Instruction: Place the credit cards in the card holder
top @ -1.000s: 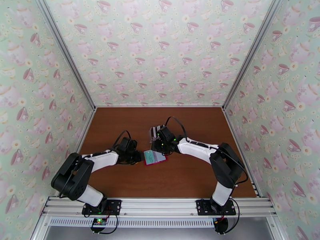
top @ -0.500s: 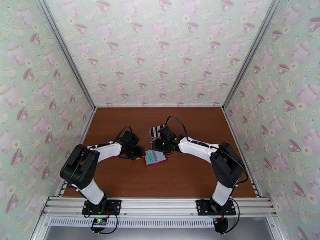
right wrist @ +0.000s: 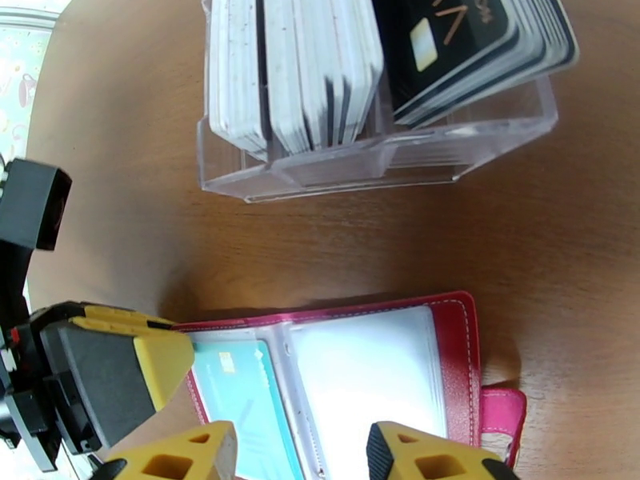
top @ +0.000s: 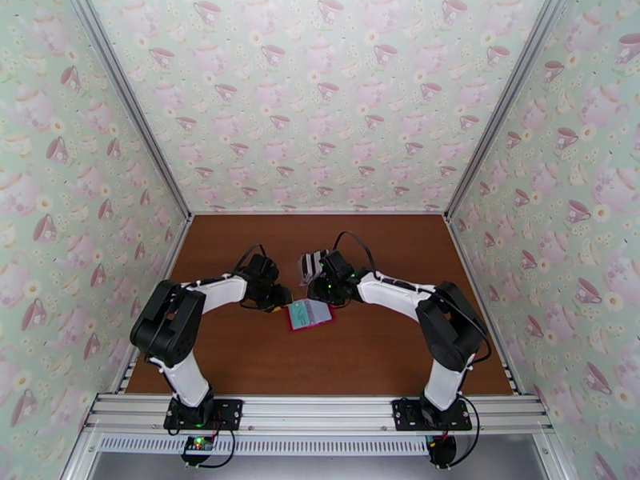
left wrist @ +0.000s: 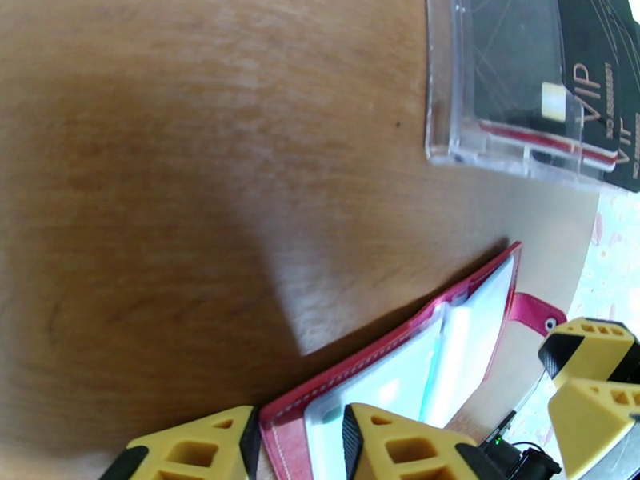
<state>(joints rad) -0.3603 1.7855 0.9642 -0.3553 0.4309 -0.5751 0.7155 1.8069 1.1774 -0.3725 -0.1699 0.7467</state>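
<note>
Filling the small red fold-over leather-like card holder [top: 310, 315] is the step in hand, I think. It lies open and flat on the brown wooden desk [top: 360, 354], in the middle, between the two arms. One thin teal card [right wrist: 240, 394] already sits in its left clear pocket. The right pocket looks bare. The other thin plastic credit cards [right wrist: 312, 66], black ones and white ones, stand on edge in a clear plastic rack [right wrist: 336, 166] just on the far side of the card holder. The left end effector [left wrist: 298, 414] is low at the left end of the card holder, its yellow fingers apart, with the red corner between them and nothing held. I cannot tell if they touch it. The right end effector [right wrist: 300, 432] hangs over the card holder with its fingers wide apart and holds nothing. The next move should be to pick one card out of the rack and slide it into a free pocket while the card holder is kept from sliding. The card holder's long side runs left to right, the right end a bit farther away. Its pink snap tab [right wrist: 502, 411] sticks out at the right end.
</note>
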